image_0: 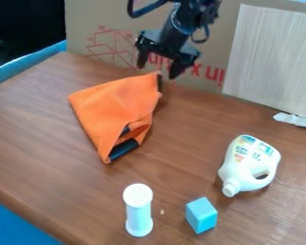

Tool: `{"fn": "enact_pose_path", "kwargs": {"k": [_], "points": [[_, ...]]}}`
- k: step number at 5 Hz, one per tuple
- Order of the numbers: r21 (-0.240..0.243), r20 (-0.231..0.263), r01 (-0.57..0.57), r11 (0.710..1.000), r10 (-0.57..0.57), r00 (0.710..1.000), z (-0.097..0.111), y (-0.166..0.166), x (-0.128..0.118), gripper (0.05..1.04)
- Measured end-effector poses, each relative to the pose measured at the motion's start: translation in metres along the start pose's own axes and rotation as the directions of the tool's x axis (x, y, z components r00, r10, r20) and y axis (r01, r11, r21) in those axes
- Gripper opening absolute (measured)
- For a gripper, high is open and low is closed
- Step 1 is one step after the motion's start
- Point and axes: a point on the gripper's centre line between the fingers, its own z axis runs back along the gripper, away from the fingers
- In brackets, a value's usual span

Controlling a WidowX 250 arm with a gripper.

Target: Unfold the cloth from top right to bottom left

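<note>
Your fingers [178,68] were spread, one to either side of the top right corner of the orange cloth [114,103] and slightly above it, and you had nothing pinched between them. Whether either one touched the fabric, you could not tell. The black arm [175,28] came down to that spot from the top edge of the view, in front of the cardboard [82,26] that stood along the counter's far edge.

The cloth lay toward the far left corner of the counter [27,139], in a lopsided triangle with its narrow tip toward the near edge. Its left part looked fairly flat. Along its right side it was doubled and buckled, with dark underside [125,147] showing near the tip and a dark strip [159,82] at the top right corner. So you seemed to have the unfolding well short of finished: what was left, by the look of it, was to grip that corner, lift the layer and carry it across to the bottom left, then let it lie open.

Nearer the counter's near edge stood a shaker [138,213] and a blue block [202,215], with a white jug [247,162] toward the right, all apart from the cloth.
</note>
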Motion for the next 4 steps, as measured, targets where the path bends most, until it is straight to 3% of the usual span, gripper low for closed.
{"fn": "enact_pose_path", "kwargs": {"k": [2, 4], "points": [[0.011, -0.009, 0.000, 1.000, 0.000, 1.000, -0.005, -0.001, -0.003, 0.999], [0.046, -0.077, -0.005, 0.999, 0.008, 0.997, -0.028, 0.003, -0.007, 0.999]]}}
